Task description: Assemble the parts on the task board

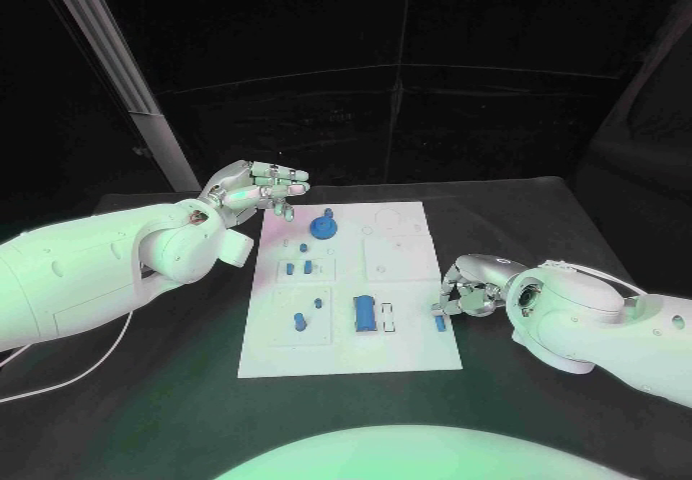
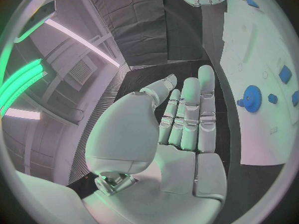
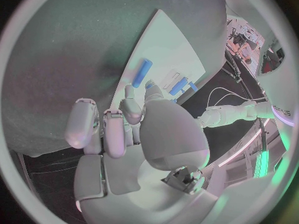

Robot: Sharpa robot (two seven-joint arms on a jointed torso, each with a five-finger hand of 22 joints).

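White board [image 1: 411,345], flat and rectangular, at the centre of a matte black table [image 1: 534,215]. On the board, small blue parts: a round toothed gear [image 1: 323,228] toward 12 o'clock, two short pegs [image 1: 299,267] just below it, two small pegs [image 1: 300,321] toward 8 o'clock, and a long rounded block [image 1: 365,314] near 6 o'clock beside a thinner bar [image 1: 389,317]. Shallow round and square recesses moulded into the right half of the board.

Left hand [image 1: 257,190], silver and glossy, raised off the board's far left corner at about 10 o'clock from the board's centre. Fingers [image 2: 190,112] straight and side by side, palm bare, nothing held. Gear near the fingertips but apart from them; in the left wrist view gear [image 2: 251,98] to the right of the fingers, flat on the board.

Right hand [image 1: 469,290] at the board's right edge, about 4 o'clock from the centre. Fingers [image 1: 451,300] curled down, tips at a small blue pin [image 1: 440,322] sitting at that edge. In the right wrist view, thumb and a finger just short of the blue pin, the remaining fingers [image 3: 82,124] curled alongside. Long block [image 3: 142,72] farther off, flat on the board [image 3: 174,45].
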